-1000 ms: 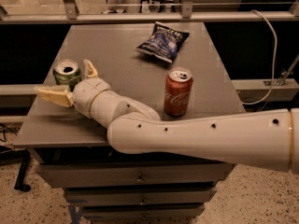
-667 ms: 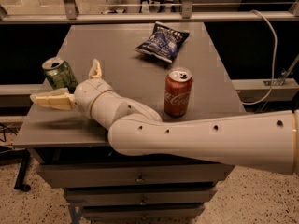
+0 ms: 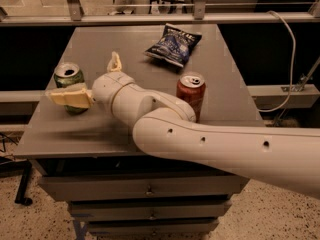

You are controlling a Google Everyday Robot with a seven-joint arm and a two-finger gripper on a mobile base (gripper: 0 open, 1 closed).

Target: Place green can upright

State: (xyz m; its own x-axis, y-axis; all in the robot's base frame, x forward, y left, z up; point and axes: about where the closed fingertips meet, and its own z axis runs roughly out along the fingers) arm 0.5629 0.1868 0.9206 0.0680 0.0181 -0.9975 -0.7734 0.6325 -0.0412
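Its hand [image 3: 83, 75] sat at the desk's [image 3: 100, 39] nine o'clock side, splayed wide and gripping nothing. One pale finger [image 3: 70, 97] crossed in front of the green can [image 3: 69, 80], which stood upright near that edge with its silver top showing. A red can [image 3: 191, 94] stood upright toward three o'clock, half behind the white arm [image 3: 225, 144]. A dark snack bag [image 3: 173, 43] lay toward one o'clock.

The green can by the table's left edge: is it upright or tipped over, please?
Upright: the green can stands on its base, silver top up, with the open claw beside it.
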